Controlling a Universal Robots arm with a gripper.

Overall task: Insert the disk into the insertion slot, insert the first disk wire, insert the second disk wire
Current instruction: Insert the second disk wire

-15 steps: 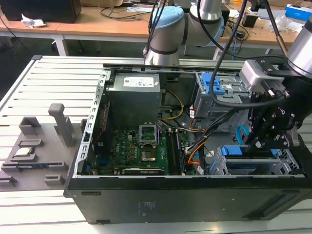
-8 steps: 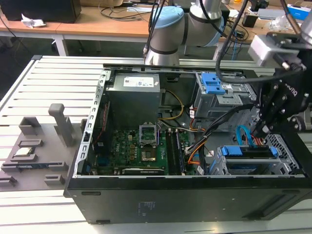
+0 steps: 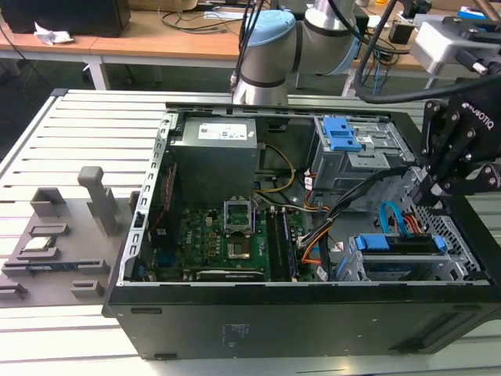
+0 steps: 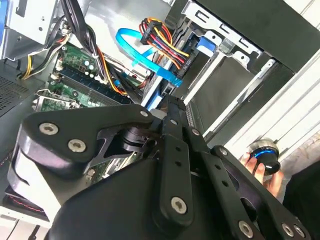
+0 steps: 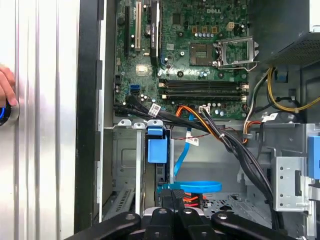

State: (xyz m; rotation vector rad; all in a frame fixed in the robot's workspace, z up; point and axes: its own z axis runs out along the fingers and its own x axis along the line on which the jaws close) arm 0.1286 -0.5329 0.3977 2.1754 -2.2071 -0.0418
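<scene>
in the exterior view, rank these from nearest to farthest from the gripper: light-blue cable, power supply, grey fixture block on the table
1. The second disk wire, the looped light-blue cable just below the gripper, at the exterior view's right.
2. The power supply, mid-case toward the back.
3. The grey fixture block, outside the case at the exterior view's left.

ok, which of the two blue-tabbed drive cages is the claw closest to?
The lower silver drive cage holding the disk, directly below the claw; not the taller grey cage.
</scene>
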